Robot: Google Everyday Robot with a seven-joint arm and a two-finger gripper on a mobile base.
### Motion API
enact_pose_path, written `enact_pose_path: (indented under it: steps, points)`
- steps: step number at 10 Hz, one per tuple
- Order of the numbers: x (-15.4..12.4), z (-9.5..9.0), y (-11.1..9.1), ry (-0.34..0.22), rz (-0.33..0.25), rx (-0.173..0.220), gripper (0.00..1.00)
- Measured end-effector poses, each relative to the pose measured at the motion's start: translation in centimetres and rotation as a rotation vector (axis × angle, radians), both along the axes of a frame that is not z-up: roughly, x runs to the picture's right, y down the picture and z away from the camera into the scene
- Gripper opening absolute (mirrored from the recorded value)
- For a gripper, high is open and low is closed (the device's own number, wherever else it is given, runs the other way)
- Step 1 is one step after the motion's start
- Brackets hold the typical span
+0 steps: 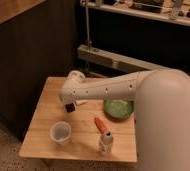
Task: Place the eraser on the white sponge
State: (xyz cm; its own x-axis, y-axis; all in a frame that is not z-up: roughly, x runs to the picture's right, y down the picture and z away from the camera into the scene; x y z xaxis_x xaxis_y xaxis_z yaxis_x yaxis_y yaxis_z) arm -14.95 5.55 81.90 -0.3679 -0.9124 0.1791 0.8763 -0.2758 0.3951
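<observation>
Gripper (69, 105) hung low over left-centre of wooden table (43, 130), at end of white arm (105, 90) reaching in from right. Eraser (69, 107), small black block, sat at gripper tip; finger state: cannot tell. White sponge (81, 102) only partly visible, just right of eraser, under arm. White cup (60, 132) stood upright near front edge. Orange carrot-shaped thing (100, 123) lay beside white bottle (105, 141). Green bowl (118, 108) right of centre.

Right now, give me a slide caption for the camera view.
Gripper, with the eraser at its tip, above the wooden table, near a cup.
</observation>
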Motion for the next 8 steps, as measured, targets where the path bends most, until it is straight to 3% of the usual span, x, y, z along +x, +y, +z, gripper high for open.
enact_pose_path:
  steps: [2,5,8]
  points:
    - [1.8,-0.8,-1.0,-0.006,0.02,-0.007,0.0]
    - [6.8,-3.2,-3.6,-0.062,0.051,-0.05,0.0]
    - [12.0,-3.1,-5.7,-0.04,0.071,-0.148,0.0]
